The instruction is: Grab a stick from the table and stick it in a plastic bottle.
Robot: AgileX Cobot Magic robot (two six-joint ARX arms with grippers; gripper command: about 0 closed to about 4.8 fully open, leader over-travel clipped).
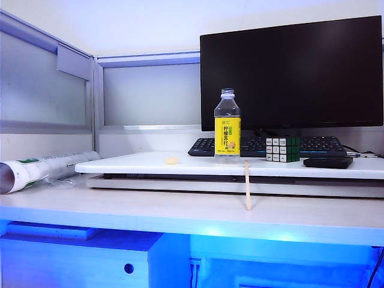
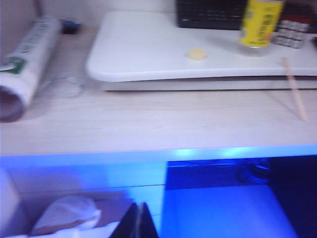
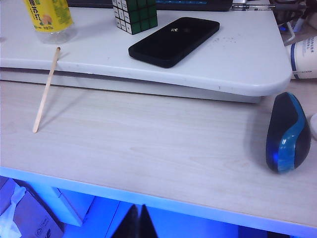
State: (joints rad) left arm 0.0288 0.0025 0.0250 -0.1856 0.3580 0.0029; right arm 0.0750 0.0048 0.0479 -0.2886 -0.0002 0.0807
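Exterior view, stick (image 1: 247,185): leans steeply, foot on table (image 1: 180,213), top against platform edge below plastic bottle (image 1: 227,126).
Left pincer (image 2: 138,221): closed, empty, above table height.
Right pincer (image 3: 137,222): closed, empty, also above table height.

Both grippers are hanging back above the table's (image 1: 180,219) front edge, left gripper (image 2: 138,220) and right gripper (image 3: 136,220) w/ jaws together. The front strip of desktop is lying mostly open, w/ the stick (image 1: 247,185) leaning across it against the raised board (image 1: 150,163). A rolled tube (image 1: 42,170) is blocking the far left; a mouse (image 3: 287,133) is sitting at the right. On the board, the bottle (image 1: 227,127) is standing just behind the stick's top end, w/ a cube (image 1: 282,149) and phone (image 1: 327,162) crowding its right side and a small lump (image 1: 172,160) lying to its left. Monitor (image 1: 291,72) and keyboard (image 1: 264,146) are closing off the back.
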